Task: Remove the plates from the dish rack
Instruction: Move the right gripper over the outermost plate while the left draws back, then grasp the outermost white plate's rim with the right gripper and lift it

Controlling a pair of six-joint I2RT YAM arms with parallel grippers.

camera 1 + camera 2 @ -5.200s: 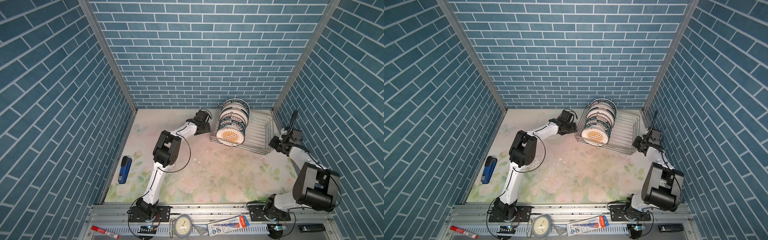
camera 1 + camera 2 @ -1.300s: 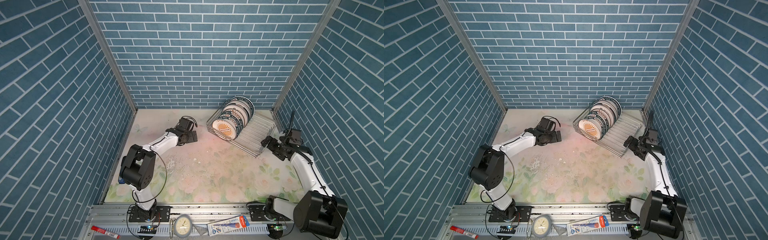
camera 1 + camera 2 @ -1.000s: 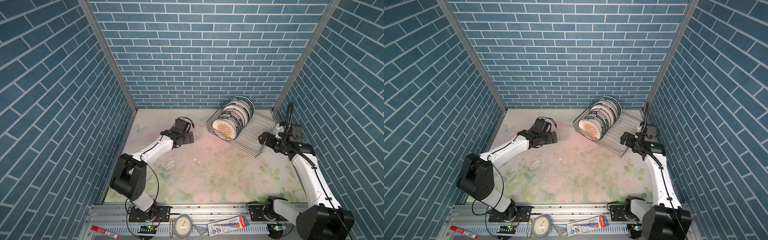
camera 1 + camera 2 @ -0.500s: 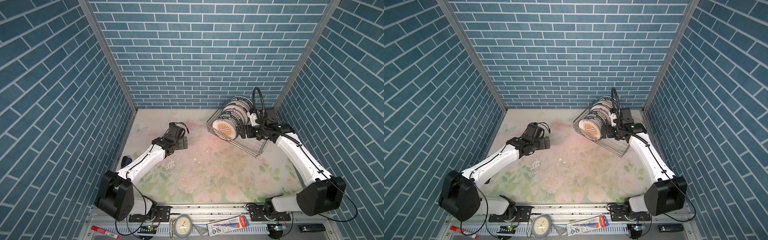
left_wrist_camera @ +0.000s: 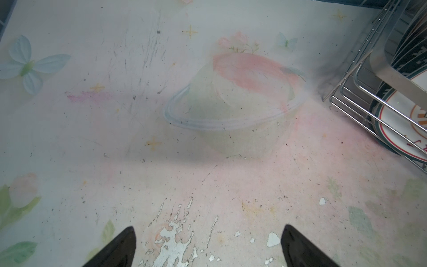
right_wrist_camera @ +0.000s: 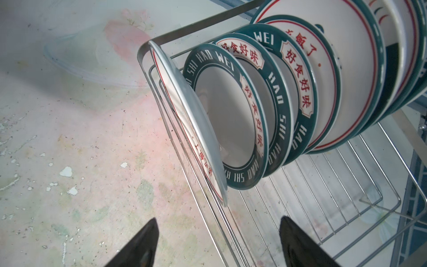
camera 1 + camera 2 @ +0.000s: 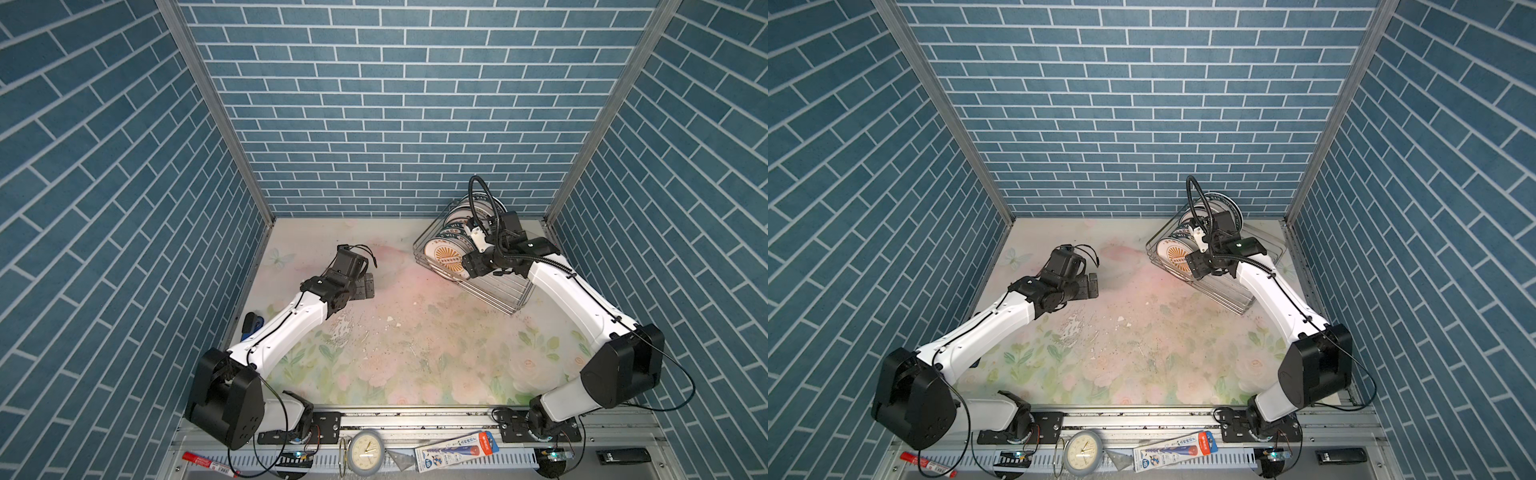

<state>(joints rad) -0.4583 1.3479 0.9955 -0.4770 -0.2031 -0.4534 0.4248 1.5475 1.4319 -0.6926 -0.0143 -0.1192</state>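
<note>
Bench [image 7: 415,353]: floral, scuffed; carries the dish rack in its far right corner.
Dish rack [image 7: 505,293]: silver wire, set askew; plates crowded at its end toward the bench middle.
Plates [image 6: 231,115]: on edge in a tight row, green lettered rims, orange sunburst foremost; rear ones hidden by right arm [image 7: 573,299] and cable [image 7: 473,195], count unclear.
Right claw [image 6: 219,220]: spread, holding nothing, near the foremost plate.
Left claw [image 5: 209,227]: spread wide, holding nothing, well apart from the rack.
</note>
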